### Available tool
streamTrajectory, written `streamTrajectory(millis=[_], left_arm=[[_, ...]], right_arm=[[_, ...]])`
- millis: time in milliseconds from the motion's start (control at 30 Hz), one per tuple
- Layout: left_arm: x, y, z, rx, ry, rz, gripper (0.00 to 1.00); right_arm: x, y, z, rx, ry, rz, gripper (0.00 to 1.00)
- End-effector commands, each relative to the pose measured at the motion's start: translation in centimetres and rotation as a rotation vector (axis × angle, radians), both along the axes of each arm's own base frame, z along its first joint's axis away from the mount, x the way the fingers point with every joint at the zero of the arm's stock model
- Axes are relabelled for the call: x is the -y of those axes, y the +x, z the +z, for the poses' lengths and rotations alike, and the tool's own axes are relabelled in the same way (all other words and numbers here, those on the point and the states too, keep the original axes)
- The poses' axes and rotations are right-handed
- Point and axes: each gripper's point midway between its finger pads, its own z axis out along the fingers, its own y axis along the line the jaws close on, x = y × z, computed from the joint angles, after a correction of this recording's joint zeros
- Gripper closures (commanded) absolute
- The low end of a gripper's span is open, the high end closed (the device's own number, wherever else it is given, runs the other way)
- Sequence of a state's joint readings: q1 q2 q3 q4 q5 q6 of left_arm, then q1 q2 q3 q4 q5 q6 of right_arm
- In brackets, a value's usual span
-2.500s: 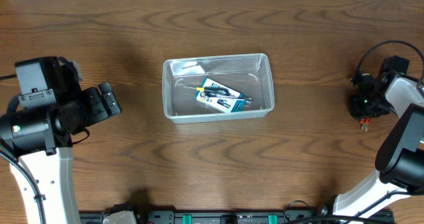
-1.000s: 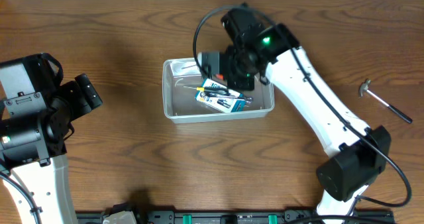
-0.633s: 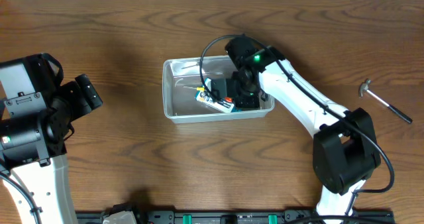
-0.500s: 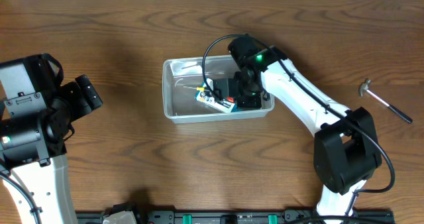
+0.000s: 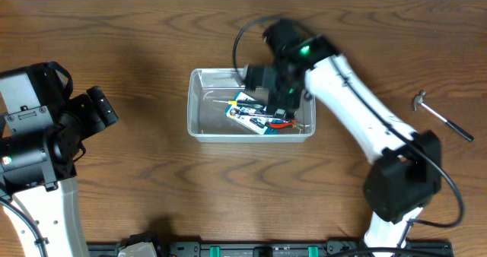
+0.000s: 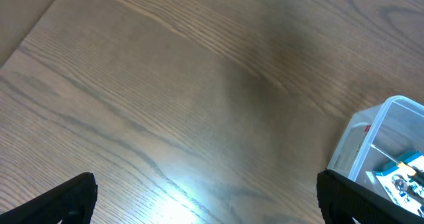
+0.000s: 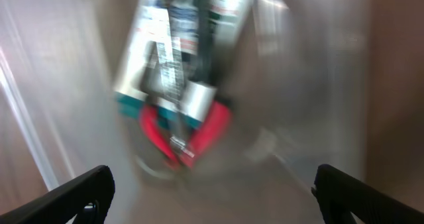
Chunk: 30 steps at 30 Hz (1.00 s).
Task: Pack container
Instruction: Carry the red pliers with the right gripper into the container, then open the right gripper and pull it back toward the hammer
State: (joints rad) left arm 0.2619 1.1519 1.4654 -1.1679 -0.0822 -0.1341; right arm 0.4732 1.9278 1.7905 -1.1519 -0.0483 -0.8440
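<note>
The container (image 5: 199,128), a clear shallow plastic bin, stands at the table's middle. Inside lie a blue-and-white packaged tool (image 5: 247,109) and red-handled pliers (image 5: 281,122). My right gripper (image 5: 268,90) hovers over the bin's far right part, open and holding nothing. The right wrist view is blurred by motion; it shows the package (image 7: 179,45) and the pliers (image 7: 185,128) below my right gripper (image 7: 215,201), apart from its fingertips. My left gripper (image 5: 103,111) is open over bare table well left of the bin. In the left wrist view, the left gripper (image 6: 212,207) has the container (image 6: 381,141) at its right edge.
A small hammer (image 5: 441,114) lies on the wood table at the far right. The right arm arches from the front right over the table to the bin. The left arm's base stands at the front left.
My right gripper went down into the container shut on the red-handled pliers, opened and let them go there, then rose toward the bin's far side. The left arm drew back a little to the left and up.
</note>
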Motion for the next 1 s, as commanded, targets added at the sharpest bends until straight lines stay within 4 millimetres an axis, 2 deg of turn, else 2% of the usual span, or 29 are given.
streamTrajectory(millis=[0, 67, 133, 267, 400, 500, 567, 767, 833, 967], left_arm=[[-0.3, -0.1, 0.7, 0.019, 0.006, 0.019, 0.02], [-0.3, -0.1, 0.7, 0.019, 0.006, 0.019, 0.02], [-0.3, -0.1, 0.7, 0.019, 0.006, 0.019, 0.02], [-0.3, -0.1, 0.7, 0.018, 0.005, 0.019, 0.02], [-0.2, -0.1, 0.7, 0.022, -0.003, 0.025, 0.02], [-0.2, -0.1, 0.7, 0.023, -0.003, 0.025, 0.02], [-0.2, 0.0, 0.7, 0.026, -0.002, 0.025, 0.02], [-0.2, -0.1, 0.6, 0.022, -0.002, 0.025, 0.02], [-0.3, 0.0, 0.7, 0.026, -0.001, 0.025, 0.02], [-0.3, 0.1, 0.7, 0.028, -0.001, 0.025, 0.02]], right_arm=[[7.1, 3.5, 8.4, 0.218, 0.019, -0.266, 0.01], [11.3, 4.4, 10.5, 0.263, 0.042, -0.398, 0.01], [16.8, 4.8, 11.4, 0.281, 0.055, -0.572, 0.01], [26.8, 4.3, 11.6, 0.282, 0.072, -0.893, 0.01], [33.9, 2.5, 11.1, 0.264, 0.105, -1.066, 0.01], [37.0, 1.3, 10.4, 0.241, 0.122, -1.066, 0.01], [38.3, 0.6, 9.7, 0.227, 0.127, -1.036, 0.01], [38.8, -0.6, 6.7, 0.172, 0.054, -0.724, 0.01], [38.8, -0.5, 4.9, 0.139, 0.015, -0.593, 0.05], [39.3, -0.1, 1.6, 0.058, 0.013, -0.589, 0.05]])
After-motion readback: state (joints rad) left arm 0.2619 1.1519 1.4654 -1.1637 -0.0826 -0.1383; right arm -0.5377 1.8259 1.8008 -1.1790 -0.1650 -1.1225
